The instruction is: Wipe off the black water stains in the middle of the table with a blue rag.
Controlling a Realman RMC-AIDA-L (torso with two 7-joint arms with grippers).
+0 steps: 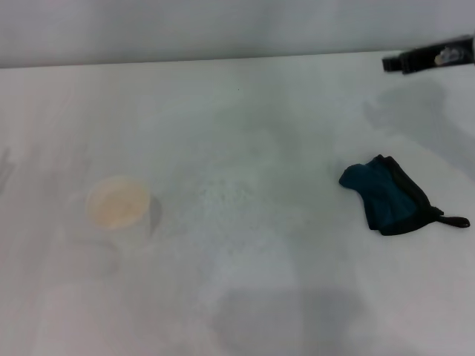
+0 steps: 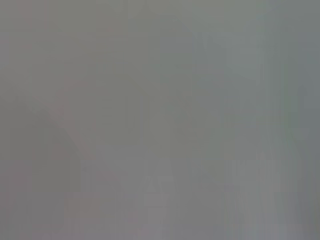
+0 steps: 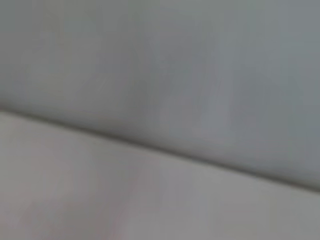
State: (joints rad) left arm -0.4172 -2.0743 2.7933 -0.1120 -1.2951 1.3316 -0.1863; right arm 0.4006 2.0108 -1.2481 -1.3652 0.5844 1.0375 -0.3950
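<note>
the tabletop [image 1: 245, 297] fills nearly the whole head view, a white surface with faint grey smudges. the rag [image 1: 386, 194] lies at the right of the frame, a little above mid-height, crumpled into a dark teal heap with black trim along its right and lower edges; a thin black loop or tag sticks out from its lower right corner onto the tabletop. it rests flat on the surface, with nothing touching it.

a cup [image 1: 117, 205] stands at the left of the frame at about the same height, seen from above, its pale rim round and its inside a faint orange-cream. it is well apart from the rag, with the bare middle of the tabletop between them. that middle area shows only a pale speckled patch; no dark blot can be made out there.

in the upper right corner the black right hand is held above the tabletop, partly cut off by the frame, with a pale mark on it.

only the right hand appears in the head view. the left wrist view is a flat grey blur. the right wrist view shows two pale surfaces meeting along a slanting dark line, and no hand, so whether either hand is open or closed cannot be told.
</note>
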